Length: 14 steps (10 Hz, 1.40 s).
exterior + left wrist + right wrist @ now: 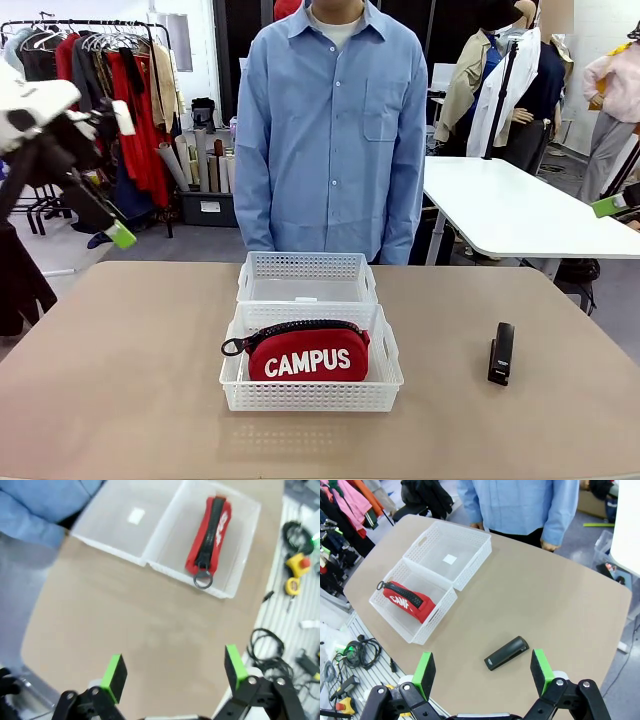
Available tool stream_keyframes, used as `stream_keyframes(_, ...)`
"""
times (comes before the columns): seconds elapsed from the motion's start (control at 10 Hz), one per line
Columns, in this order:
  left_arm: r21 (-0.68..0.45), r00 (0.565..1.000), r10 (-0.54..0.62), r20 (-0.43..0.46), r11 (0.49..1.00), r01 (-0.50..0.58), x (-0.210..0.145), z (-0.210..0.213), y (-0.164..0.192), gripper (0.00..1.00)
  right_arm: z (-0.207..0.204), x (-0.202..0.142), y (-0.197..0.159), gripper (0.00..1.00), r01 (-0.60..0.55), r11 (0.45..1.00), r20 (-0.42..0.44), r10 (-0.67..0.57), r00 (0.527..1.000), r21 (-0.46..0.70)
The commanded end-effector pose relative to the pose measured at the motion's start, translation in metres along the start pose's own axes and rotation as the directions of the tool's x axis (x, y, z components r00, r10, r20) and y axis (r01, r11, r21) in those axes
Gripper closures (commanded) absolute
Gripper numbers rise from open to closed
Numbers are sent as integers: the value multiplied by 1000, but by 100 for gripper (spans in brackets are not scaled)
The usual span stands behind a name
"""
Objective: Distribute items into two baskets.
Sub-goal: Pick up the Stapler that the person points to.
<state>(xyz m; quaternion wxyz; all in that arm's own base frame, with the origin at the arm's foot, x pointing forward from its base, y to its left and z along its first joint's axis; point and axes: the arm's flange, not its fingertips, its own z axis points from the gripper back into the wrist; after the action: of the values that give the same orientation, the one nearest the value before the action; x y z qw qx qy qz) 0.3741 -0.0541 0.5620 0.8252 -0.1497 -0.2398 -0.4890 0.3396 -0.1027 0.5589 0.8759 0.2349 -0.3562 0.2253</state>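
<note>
The red CAMPUS pouch [308, 357] lies in the nearer, wider white basket [392, 378], its black zip strap to the left. Behind it, touching, stands the second basket [306, 266], with nothing in it. The small black stapler [501, 352] lies flat on the table to their right. In the left wrist view my left gripper [174, 672] hangs open high above bare table, well clear of the pouch [210, 535]. My right gripper [482, 671] is open too, high up to the right of the stapler [506, 653], not touching it. Nothing sits between either pair of fingers.
A person in a blue shirt [330, 130] stands at the far edge, hands off the table. A white table [520, 210] is at the back right and a clothes rack [110, 90] at the back left. Cables and tools [295, 575] lie beside the table's near edge.
</note>
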Motion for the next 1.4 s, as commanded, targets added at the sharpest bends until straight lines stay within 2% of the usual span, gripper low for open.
stream_keyframes(0.0,-2,983,-16,184,1000,17,-16,20,-15,0,0,2,0,0,-9,1000,25,9,1000,22)
stream_keyframes(0.5,4,962,132,241,991,-137,-59,63,-1,0,0,2,0,0,-9,1000,25,9,1000,22)
stream_keyframes(0.9,-32,912,214,350,976,-217,-98,85,13,0,0,2,0,0,-9,1000,25,9,1000,22)
stream_keyframes(1.0,6,920,215,328,973,-230,-101,89,14,0,0,2,0,0,-9,1000,25,9,1000,22)
stream_keyframes(1.3,6,919,225,323,971,-240,-100,88,13,0,0,2,0,0,-9,1000,25,9,1000,22)
